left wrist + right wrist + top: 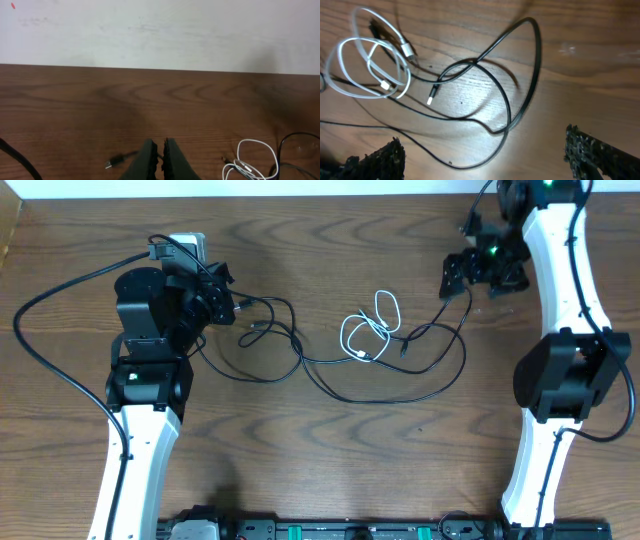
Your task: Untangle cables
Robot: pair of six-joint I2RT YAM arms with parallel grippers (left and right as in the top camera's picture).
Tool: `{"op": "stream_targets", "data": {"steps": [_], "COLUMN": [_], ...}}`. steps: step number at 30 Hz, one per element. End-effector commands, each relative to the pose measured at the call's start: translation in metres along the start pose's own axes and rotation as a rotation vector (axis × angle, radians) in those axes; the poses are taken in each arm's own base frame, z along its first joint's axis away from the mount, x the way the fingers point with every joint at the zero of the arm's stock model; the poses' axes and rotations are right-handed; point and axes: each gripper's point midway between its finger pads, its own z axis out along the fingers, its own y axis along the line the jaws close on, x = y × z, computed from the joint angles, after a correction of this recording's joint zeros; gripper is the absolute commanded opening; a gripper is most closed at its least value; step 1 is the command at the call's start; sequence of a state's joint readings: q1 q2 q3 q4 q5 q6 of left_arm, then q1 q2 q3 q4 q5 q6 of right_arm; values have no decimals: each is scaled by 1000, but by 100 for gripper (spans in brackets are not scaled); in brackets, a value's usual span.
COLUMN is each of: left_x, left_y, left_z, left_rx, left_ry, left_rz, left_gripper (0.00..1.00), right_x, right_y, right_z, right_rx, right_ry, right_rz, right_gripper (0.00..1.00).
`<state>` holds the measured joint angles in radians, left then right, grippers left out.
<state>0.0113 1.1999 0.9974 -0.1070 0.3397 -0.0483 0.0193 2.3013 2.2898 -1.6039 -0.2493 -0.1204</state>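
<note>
Wooden desk (pixel 320 470): bare wood runs from the tangle to the near edge, and a narrower bare strip runs to the far edge. The black cables (pixel 400 392) sprawl mid-desk in wide loops between both arms. The white cable (pixel 368 328) is coiled centre, crossing over the black ones. Right claw (pixel 482 139) is spread wide, hovering above a black loop. Left claw (pixel 159 150) is pressed together, with a black plug (pixel 116 161) just beside it. Can't tell if it pinches a cable.
</note>
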Motion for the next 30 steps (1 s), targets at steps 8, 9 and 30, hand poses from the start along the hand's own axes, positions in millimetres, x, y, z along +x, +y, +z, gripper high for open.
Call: {"op": "stream_targets", "data": {"steps": [8,9,30], "left_x": [0,0,1], "left_y": [-2,-2,-1], "left_z": [0,1,2], "left_rx": [17,16,11], "left_ry": [7,8,11], "left_rz": [12,12,11], "left_gripper": [7,7,7], "right_x": [7,6,-65], "right_y": [20,21,44], "right_z": [66,67,-83], "right_rx": [-115,-114,-325], "right_ry": [83,80,-400], "right_rz": [18,14,-52], "right_gripper": [91,85,1]}}
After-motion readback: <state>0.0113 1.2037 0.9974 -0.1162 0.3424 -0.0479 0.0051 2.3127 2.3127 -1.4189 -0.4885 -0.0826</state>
